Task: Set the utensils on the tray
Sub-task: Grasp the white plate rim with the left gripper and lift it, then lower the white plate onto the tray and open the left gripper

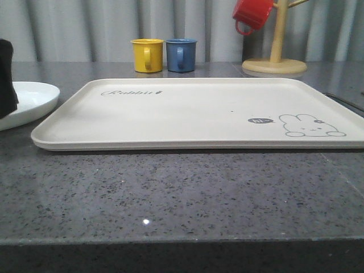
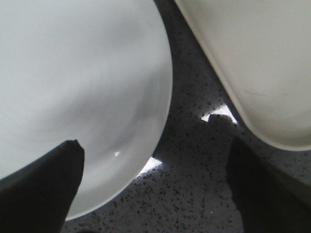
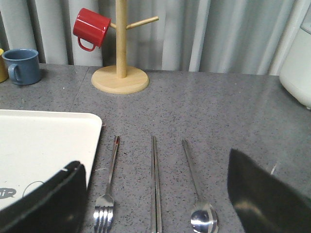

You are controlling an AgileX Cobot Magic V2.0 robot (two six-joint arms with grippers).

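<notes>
Front view: cream tray (image 1: 187, 114) on speckled grey countertop (image 1: 182, 193), grey curtain (image 1: 85, 28) behind.

grey curtain (image 1: 85, 28) behind | speckled grey stone counter (image 1: 170, 193)

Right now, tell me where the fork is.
In the right wrist view the fork lies on the grey counter beside the tray's edge, with the chopsticks next to it and the spoon beyond them.
</notes>
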